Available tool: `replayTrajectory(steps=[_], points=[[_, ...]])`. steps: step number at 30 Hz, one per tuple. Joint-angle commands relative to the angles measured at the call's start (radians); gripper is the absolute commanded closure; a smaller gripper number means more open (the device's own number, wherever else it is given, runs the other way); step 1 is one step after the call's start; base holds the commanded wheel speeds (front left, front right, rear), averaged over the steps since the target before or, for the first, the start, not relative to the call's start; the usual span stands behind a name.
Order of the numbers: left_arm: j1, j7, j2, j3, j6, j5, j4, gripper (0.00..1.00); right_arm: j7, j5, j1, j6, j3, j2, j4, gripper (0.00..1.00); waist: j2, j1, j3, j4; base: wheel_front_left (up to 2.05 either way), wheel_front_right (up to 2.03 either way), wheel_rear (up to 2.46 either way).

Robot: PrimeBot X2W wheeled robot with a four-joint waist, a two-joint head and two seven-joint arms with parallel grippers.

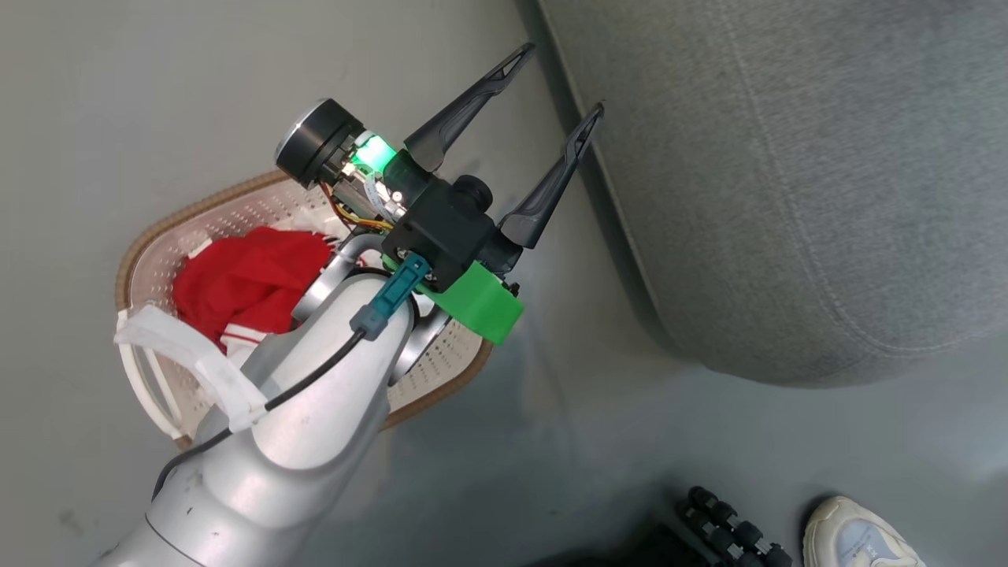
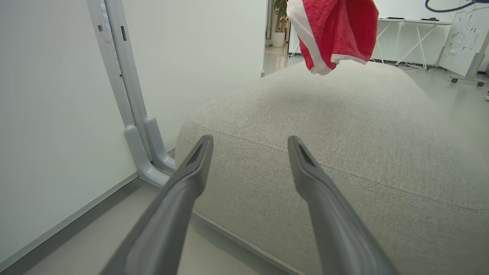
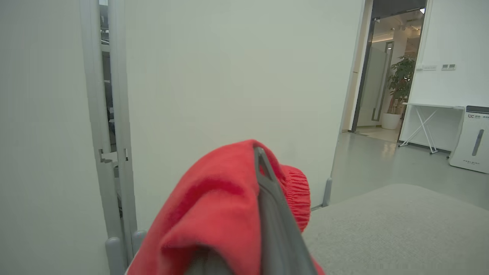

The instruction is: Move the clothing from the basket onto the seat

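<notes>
Head view looks down on a grey floor [image 1: 118, 94]. My light-grey seat [image 1: 787, 197] takes up the upper right. At the left the basket [image 1: 228, 214] stands on the floor, apart from the seat and partly hidden behind my left arm. One red garment [image 1: 244, 283] lies bunched inside it.

In the left wrist view a second garment [image 2: 336, 30], red with white trim, hangs from above over the far part of the seat. I cannot tell whether its hem touches the cushion. In the right wrist view my right gripper [image 3: 260, 152] is clenched on that second garment, with cloth draped over its fingers.

My left gripper [image 1: 561, 80] is spread wide and empty, in the air between basket and seat, its fingertips near the seat's edge. A pale shoe [image 1: 854, 535] shows at the lower right.
</notes>
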Motion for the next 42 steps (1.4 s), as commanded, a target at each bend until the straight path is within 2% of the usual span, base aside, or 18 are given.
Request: replayTrajectory(steps=[1, 8, 9, 17, 18, 19, 20, 25, 30, 42], points=[[-0.02, -0.001, -0.002, -0.003, -0.003, 0.007, -0.001, 0.0, -0.003, -0.007, -0.016, 0.0, 0.003, -0.01, 0.03, 1.0, -0.0001, -0.0001, 0.052, 0.043, 0.0, 0.0, 0.0], [-0.04, -0.001, -0.009, -0.011, -0.003, 0.008, -0.001, 0.0, -0.003, -0.029, -0.033, 0.0, 0.015, -0.03, 0.218, 1.0, -0.0001, -0.0001, 0.096, 0.075, 0.0, 0.0, 0.0], [-0.036, -0.001, -0.008, -0.007, -0.003, 0.008, -0.004, 0.0, -0.003, -0.033, -0.02, 0.0, 0.023, -0.034, 0.287, 1.0, -0.0001, -0.0001, 0.101, 0.084, 0.0, 0.0, 0.0], [-0.018, -0.001, -0.008, 0.009, -0.001, 0.001, -0.003, 0.0, -0.003, -0.015, 0.027, 0.0, 0.016, -0.02, 0.36, 1.0, -0.0001, -0.0001, 0.083, 0.088, 0.0, 0.0, 0.0], [-0.016, -0.001, -0.009, 0.012, 0.0, 0.0, -0.005, 0.0, -0.003, -0.012, 0.033, 0.0, 0.013, -0.019, 0.361, 0.66, -0.0001, -0.0001, 0.078, 0.088, 0.0, 0.0, 0.0], [-0.015, -0.001, -0.01, 0.014, 0.0, 0.0, -0.006, 0.0, -0.003, -0.011, 0.038, 0.0, 0.008, -0.019, 0.36, 0.13, -0.0001, -0.0001, 0.073, 0.088, 0.0, 0.0, 0.0], [-0.011, -0.001, -0.01, 0.017, 0.001, 0.0, -0.006, 0.0, -0.003, -0.011, 0.047, 0.0, 0.007, -0.015, 0.358, 0.0, -0.0001, -0.0001, 0.065, 0.089, 0.0, 0.0, 0.0], [0.013, -0.001, -0.018, 0.033, 0.006, -0.011, -0.012, 0.0, -0.003, -0.025, 0.116, 0.0, 0.026, -0.011, 0.32, 0.0, -0.0001, -0.0001, 0.011, 0.096, 0.0, 0.0, 0.0], [0.071, -0.001, -0.024, 0.068, 0.019, -0.027, -0.016, 0.0, -0.003, -0.016, 0.249, 0.0, 0.017, 0.015, 0.264, 0.0, -0.0001, -0.0001, -0.082, 0.101, 0.0, 0.0, 0.0], [0.269, -0.001, -0.028, 0.203, 0.055, -0.055, -0.031, 0.0, -0.003, -0.018, 0.557, 0.0, 0.126, 0.097, 0.058, 0.0, -0.0001, -0.0001, -0.28, 0.138, 0.0, 0.0, 0.0]])
